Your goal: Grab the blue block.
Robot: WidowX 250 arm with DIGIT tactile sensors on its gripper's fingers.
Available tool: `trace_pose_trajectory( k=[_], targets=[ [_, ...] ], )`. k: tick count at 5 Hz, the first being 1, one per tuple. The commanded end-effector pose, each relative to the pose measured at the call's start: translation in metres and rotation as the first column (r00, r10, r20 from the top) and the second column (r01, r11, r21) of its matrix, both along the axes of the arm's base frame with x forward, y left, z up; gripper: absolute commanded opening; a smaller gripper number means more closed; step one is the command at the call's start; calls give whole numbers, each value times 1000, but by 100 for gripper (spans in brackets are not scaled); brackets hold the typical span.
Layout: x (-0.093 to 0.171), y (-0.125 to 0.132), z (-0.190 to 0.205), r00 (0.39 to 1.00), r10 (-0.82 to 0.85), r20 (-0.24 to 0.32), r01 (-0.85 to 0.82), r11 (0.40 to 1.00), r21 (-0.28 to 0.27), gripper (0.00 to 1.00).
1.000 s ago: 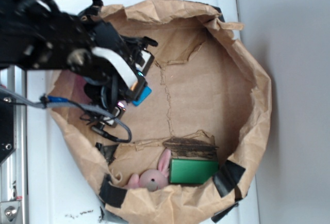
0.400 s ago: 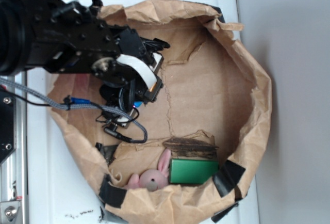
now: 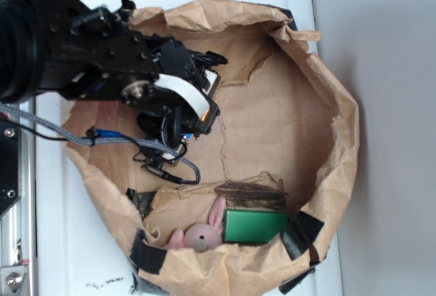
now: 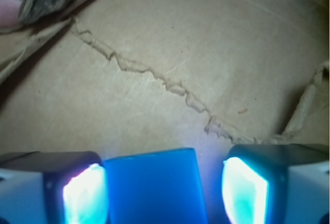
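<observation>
Blue block sits at six o'clock in the wrist view, between the gripper fingers, jaws apart: left finger touching it, right one clear, over brown paper.

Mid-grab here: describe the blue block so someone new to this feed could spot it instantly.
Look inside the crumpled brown paper bag, at its left side under the black gripper. The blue block lies between the two fingers, touching the left one, a gap at the right. It is a plain bright-blue slab, unlike the green block beside the pink bunny.
</observation>
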State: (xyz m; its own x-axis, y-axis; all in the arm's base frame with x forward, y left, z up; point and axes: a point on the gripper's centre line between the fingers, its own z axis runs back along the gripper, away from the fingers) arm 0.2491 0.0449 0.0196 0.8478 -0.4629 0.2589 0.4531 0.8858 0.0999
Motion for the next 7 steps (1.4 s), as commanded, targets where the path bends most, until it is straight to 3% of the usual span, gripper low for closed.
trace_pose_trajectory(
  k=[1,2,4,6,7],
  targets=[
    [3,1,15,999,-15,45,16,1000,-24,0],
    [3,1,25,999,0,44,2,999,-43,0],
    [13,-9,106,978,203,-56,-210,963,-169,0],
    [18,-20,135,963,252,-96,-268,936,-227,0],
    [15,-22,142,966,252,-64,-260,947,-190,0]
  ],
)
